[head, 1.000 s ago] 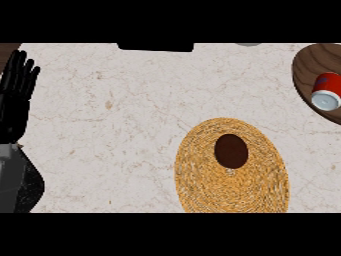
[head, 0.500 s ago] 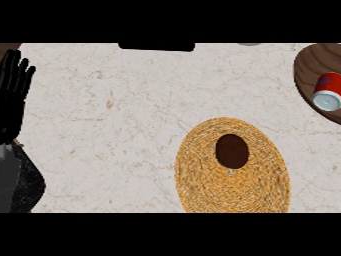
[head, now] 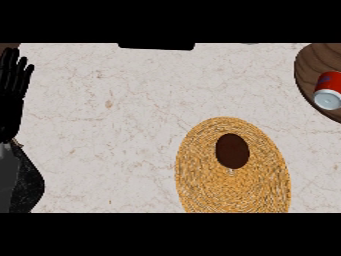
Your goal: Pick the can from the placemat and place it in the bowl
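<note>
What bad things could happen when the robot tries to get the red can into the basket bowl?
The can sits near the view's right edge on the dark placemat, far from the left hand, the only hand showing, so a reach could come up short. The can looks tilted or lying down, so it might roll when touched. The woven bowl has only a small dark opening, so the can might miss and land on the rim.

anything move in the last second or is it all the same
Almost nothing. The left hand, open with fingers up at the view's left edge, has drifted very slightly further left. Nothing was taken hold of or let go. The red can still lies on the dark placemat at the right, and the woven bowl has not shifted. The right hand is out of view.
</note>
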### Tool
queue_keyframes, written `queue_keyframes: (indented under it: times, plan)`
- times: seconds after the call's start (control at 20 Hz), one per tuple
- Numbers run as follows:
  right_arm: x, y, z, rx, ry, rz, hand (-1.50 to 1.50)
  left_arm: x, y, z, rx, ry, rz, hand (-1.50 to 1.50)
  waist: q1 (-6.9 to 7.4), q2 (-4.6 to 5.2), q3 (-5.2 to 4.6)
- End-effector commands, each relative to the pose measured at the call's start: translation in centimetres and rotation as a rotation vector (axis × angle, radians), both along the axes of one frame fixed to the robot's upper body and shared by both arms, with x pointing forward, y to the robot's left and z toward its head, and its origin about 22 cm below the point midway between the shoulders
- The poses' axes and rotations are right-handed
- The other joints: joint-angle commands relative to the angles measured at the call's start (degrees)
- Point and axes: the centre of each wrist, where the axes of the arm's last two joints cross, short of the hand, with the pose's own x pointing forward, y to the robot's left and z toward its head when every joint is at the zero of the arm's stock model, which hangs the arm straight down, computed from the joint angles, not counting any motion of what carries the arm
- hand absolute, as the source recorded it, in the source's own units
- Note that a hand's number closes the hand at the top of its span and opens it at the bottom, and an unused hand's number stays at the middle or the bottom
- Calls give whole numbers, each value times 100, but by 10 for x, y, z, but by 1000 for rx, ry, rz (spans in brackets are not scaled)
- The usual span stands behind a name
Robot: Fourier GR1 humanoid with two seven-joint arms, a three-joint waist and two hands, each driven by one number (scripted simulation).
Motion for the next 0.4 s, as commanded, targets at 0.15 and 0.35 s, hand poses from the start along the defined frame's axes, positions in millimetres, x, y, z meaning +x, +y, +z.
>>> queue_keyframes:
  times: [0.15, 0.35]
  plan:
    - [-47, -31, -5, 55, -44, 1, -150, 1, -2, 4, -2, -10, 14, 0, -107, 15, 44]
    - [-58, -37, -3, 89, -57, 8, -150, 0, -2, -2, -9, 7, 8, 0, -72, 40, 46]
